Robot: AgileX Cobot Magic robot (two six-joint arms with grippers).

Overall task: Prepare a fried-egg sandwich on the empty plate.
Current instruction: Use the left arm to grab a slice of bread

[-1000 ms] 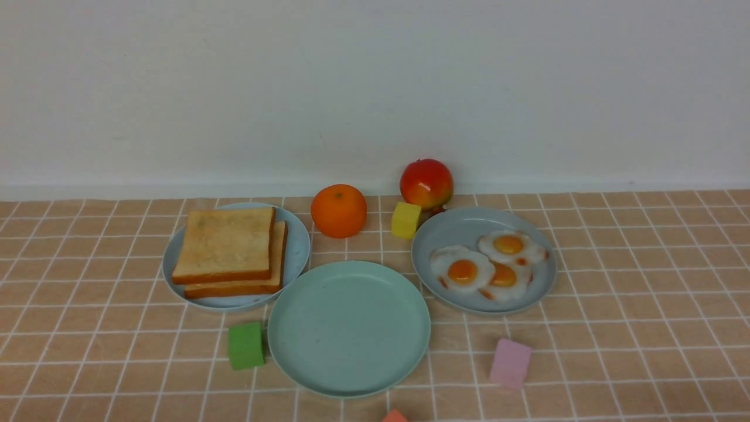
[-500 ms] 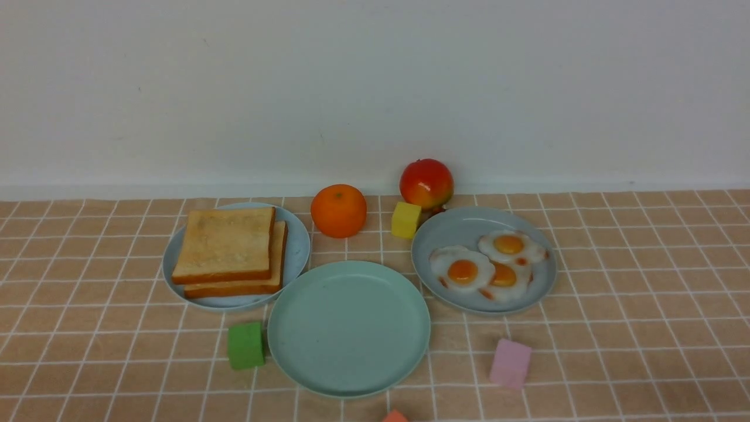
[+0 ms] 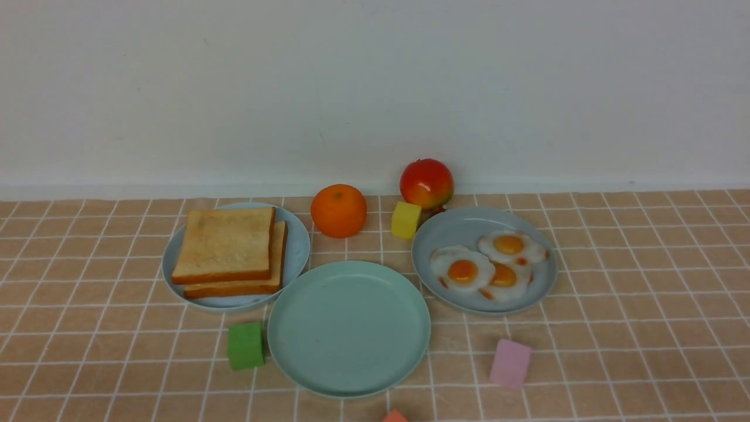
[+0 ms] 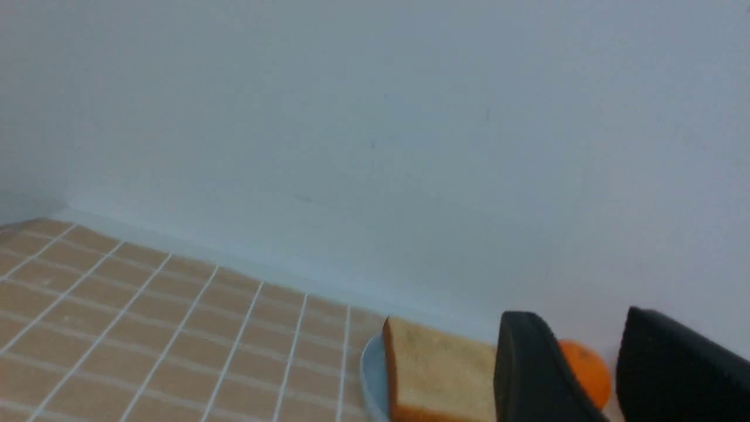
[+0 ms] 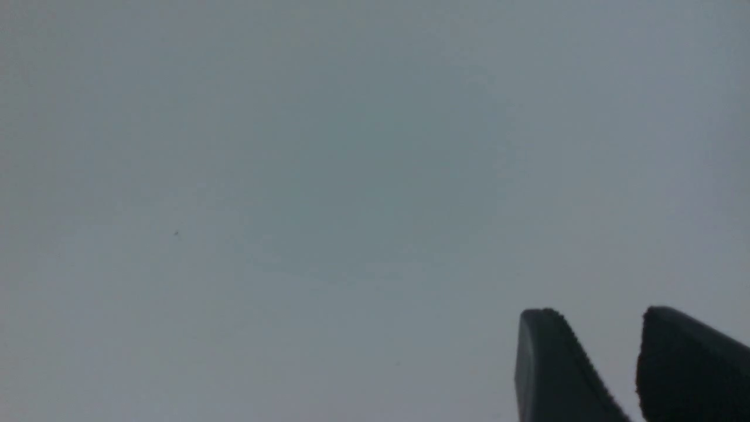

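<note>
Green plate (image 3: 348, 328) sits bare at centre front of the table (image 3: 644, 281); nothing is built yet. Toast (image 3: 225, 243), two slices stacked and slightly offset, lies on the blue plate (image 3: 297, 249) to the left and just behind. The two rims are close or touching; we cannot tell which. Three eggs (image 3: 463, 271) overlap on the grey plate (image 3: 451, 231) to the right, likewise close by.

Neither hand shows in the front view. Left hand (image 4: 580, 328): two fingers parted with a clear gap and nothing between them. The orange (image 4: 586, 366) shows through the gap, far off. Right hand (image 5: 600, 322): parted the same way, empty, its camera facing only wall (image 5: 293, 176).

What the first move turns on, as we judge it: toast goes down first. It lies on the left arm's side, ahead of and below the left hand, with a corner of the stack in that camera's sight. The slices are square, so there is no long axis to line up. Their edges run roughly with the tile grid. The eggs fall to the right arm. We would watch for both slices lifting together.
</note>
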